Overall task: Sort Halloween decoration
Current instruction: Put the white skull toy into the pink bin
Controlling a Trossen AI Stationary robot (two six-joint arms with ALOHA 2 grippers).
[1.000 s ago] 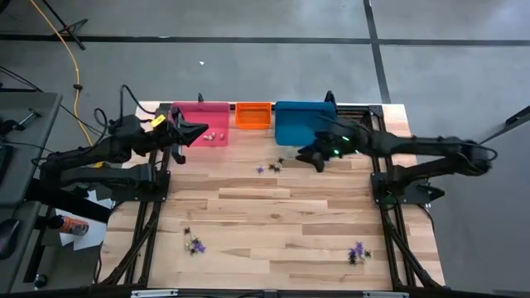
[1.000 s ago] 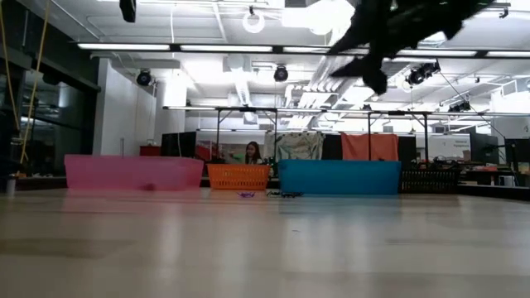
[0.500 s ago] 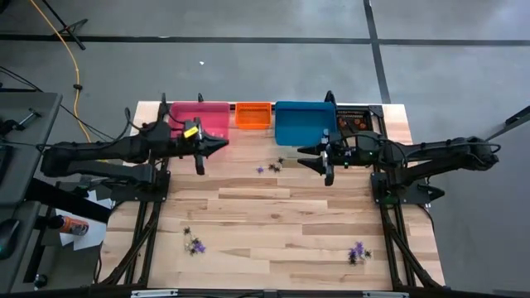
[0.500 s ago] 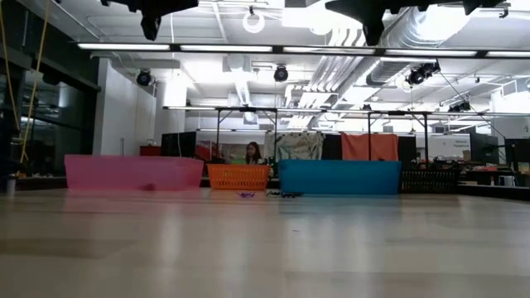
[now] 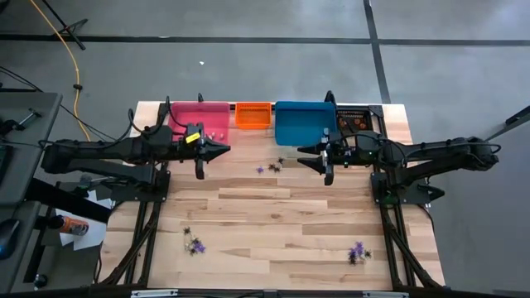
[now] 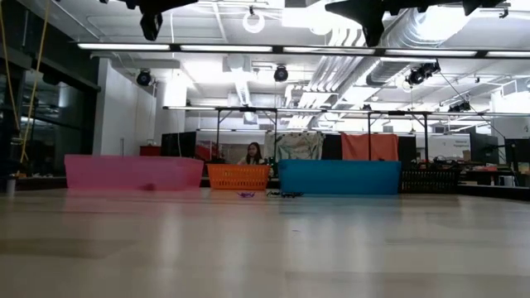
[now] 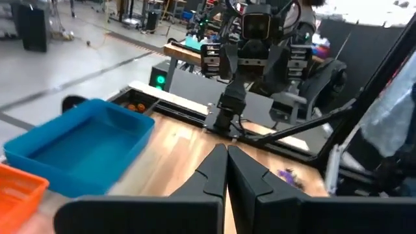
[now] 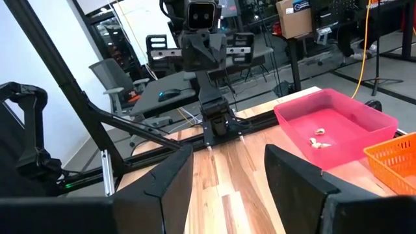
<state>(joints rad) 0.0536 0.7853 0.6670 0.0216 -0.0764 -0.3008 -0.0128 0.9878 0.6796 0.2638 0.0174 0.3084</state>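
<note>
The Halloween decoration lies on the wooden table in three small clusters of purple and black trinkets: one point(image 5: 273, 166) in front of the bins, one point(image 5: 195, 244) near left, one point(image 5: 358, 252) near right. Pale pieces point(image 8: 318, 136) lie in the pink bin point(image 5: 201, 122). My left gripper point(image 5: 225, 149) hangs shut and level, high above the table just in front of the pink bin, pointing toward the table's right; its fingers point(image 7: 226, 156) hold nothing. My right gripper point(image 5: 303, 151) hangs open and level in front of the blue bin point(image 5: 305, 122), facing the left one, with nothing in its gap point(image 8: 227, 166).
Along the far edge stand the pink bin, an orange bin point(image 5: 253, 115), the blue bin and a black bin point(image 5: 354, 121) with small orange pieces in it. Bare wood lies between the clusters. In the low view both grippers point(image 6: 151, 23) point(image 6: 373, 29) hang far above the tabletop.
My left gripper has swung from over the pink bin's near edge toward the table's middle and a little lower, staying shut. My right gripper has risen from near the trinkets by the blue bin and tipped up to level, rolling as it went, still open. The right one then kept still.
</note>
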